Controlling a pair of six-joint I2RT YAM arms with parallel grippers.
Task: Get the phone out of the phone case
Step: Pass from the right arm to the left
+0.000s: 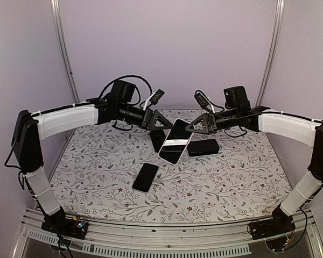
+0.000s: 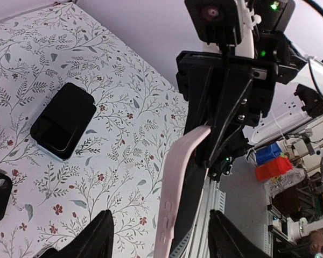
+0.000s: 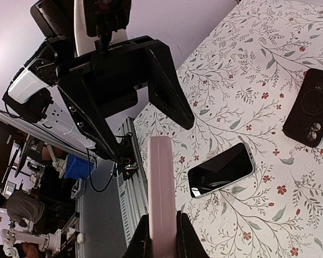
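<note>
Cased phone (image 1: 175, 141) aloft | right end effector (image 3: 160, 236) clamps edge | left end effector (image 2: 161, 234) spread wide

3 things lie on the floral tablecloth (image 1: 247, 177): a bare phone (image 1: 145, 177) nearest, screen up; a black case (image 1: 157, 138) farther back; another black phone (image 1: 203, 147) to its right.

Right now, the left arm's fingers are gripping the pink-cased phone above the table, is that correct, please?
Not quite: the right fingers, not the left, grip the pink-cased phone above the table, as the right wrist view shows; the left fingers stand open around it.
</note>
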